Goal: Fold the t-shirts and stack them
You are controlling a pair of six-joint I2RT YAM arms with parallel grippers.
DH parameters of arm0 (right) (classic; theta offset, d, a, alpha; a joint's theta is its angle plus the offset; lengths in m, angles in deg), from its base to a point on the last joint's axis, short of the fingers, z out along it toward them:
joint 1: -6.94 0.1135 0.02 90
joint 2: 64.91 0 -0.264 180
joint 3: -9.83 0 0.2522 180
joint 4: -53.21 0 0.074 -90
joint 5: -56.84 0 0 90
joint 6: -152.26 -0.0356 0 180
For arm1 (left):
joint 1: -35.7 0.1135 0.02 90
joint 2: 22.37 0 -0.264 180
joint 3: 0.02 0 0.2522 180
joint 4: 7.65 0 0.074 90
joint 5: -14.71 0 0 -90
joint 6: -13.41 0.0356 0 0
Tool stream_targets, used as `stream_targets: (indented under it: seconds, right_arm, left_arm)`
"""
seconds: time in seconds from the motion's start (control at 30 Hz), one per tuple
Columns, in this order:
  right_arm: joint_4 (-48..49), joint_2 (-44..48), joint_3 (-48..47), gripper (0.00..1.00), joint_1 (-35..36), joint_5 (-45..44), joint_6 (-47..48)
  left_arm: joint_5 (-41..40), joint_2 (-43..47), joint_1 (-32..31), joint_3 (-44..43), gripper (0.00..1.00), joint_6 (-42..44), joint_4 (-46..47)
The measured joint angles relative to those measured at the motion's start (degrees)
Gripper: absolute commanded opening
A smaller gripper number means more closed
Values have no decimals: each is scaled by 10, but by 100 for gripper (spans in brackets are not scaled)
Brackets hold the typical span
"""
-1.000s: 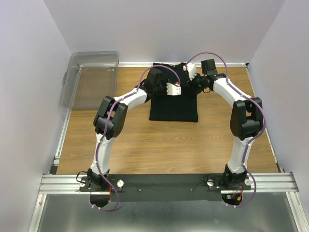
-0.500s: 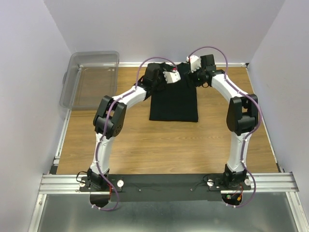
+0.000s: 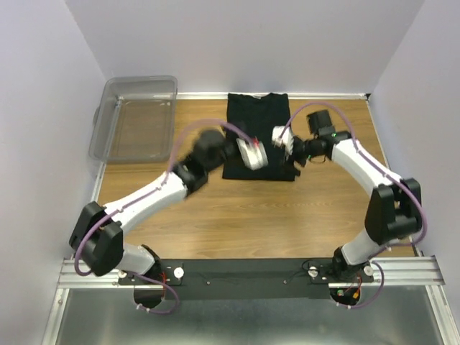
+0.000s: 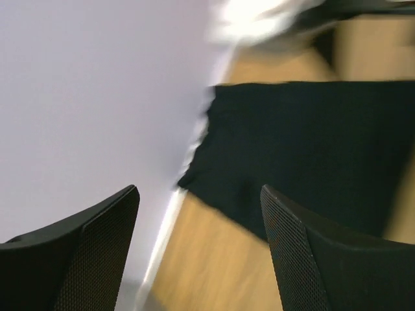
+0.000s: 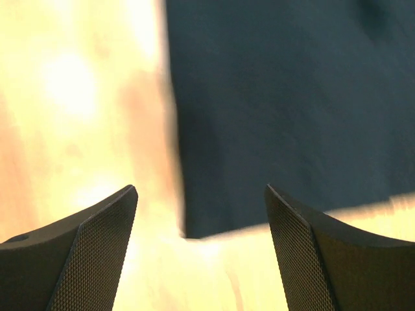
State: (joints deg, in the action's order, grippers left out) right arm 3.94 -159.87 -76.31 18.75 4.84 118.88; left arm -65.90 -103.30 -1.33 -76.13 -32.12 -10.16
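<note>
Currently the black shirt (image 3: 259,123) lies folded flat on the tabletop (image 3: 237,215), at the far middle, close to the back wall. The left jaws and the right jaws hang over its near part. Both pairs are spread and hold nothing. A clear bin (image 3: 136,118) stands far left.

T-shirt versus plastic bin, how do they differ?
The t-shirt is black and opaque; the bin is clear. The t-shirt lies flat in the middle; the bin has raised walls and sits at the far left corner. Both sit by the far edge of the table.
</note>
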Motion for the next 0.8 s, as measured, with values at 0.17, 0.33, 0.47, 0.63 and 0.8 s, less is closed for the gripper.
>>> stream_targets:
  seconds: [0.17,0.33,0.47,0.63,0.8]
  right_arm:
    - [35,66,127,84,97,-48,58]
    - [83,51,177,83,94,-128,43]
    - [126,35,179,81,92,-163,29]
    - [158,3,186,74,92,-195,19]
    - [171,-8,186,67,92,-205,8]
  left_arm:
    - [-18,-10,-118,179,78,88,-34]
    - [-49,-63,-98,232,75,120,-58]
    - [-62,-89,-88,218,70,133,-27]
    - [-73,-145,-72,186,68,143,7]
    - [-76,-190,-53,156,43,151,20]
